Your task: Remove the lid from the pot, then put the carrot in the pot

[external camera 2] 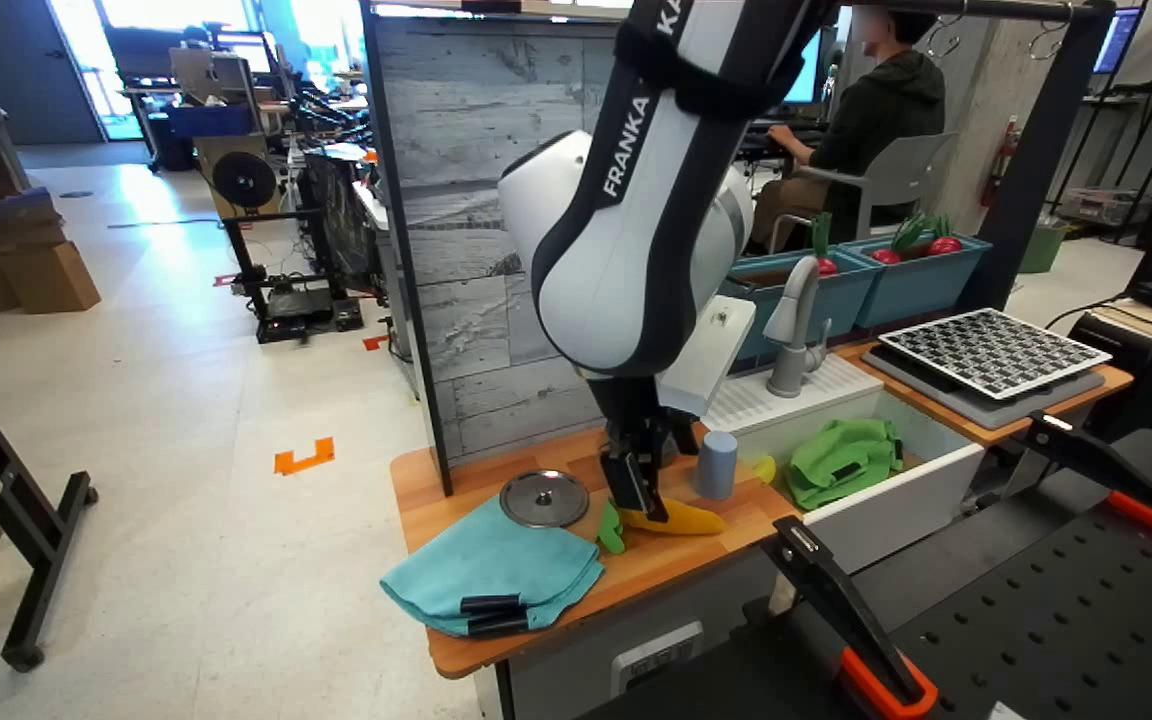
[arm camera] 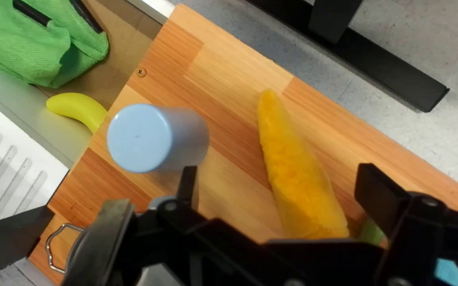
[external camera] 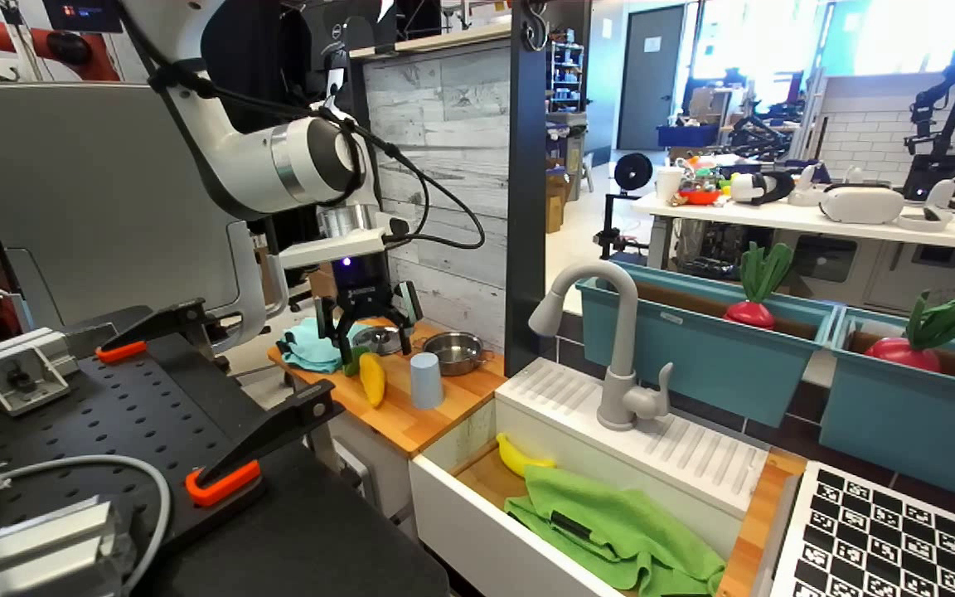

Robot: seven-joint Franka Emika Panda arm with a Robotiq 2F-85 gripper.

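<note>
The orange-yellow carrot [external camera: 372, 381] lies on the wooden counter, with a green part at its wide end. It also shows in an exterior view [external camera 2: 681, 518] and in the wrist view [arm camera: 298, 174]. My gripper [arm camera: 282, 190] is open and empty above the carrot's wide end, one finger to each side. The silver pot [external camera: 454, 353] stands uncovered near the wall; in the wrist view mostly its rim and wire handle [arm camera: 73, 250] show beside the gripper. The round grey lid [external camera 2: 543, 498] lies off the pot, partly on the teal cloth [external camera 2: 496, 570].
An upside-down grey-blue cup [arm camera: 139, 138] stands between carrot and sink, close to one finger. The white sink [external camera: 477, 531] holds a yellow banana [external camera: 519, 454] and a green cloth [external camera: 610, 514]. A faucet [external camera: 622, 356] rises behind it. A wooden wall [external camera 2: 476, 300] borders the counter.
</note>
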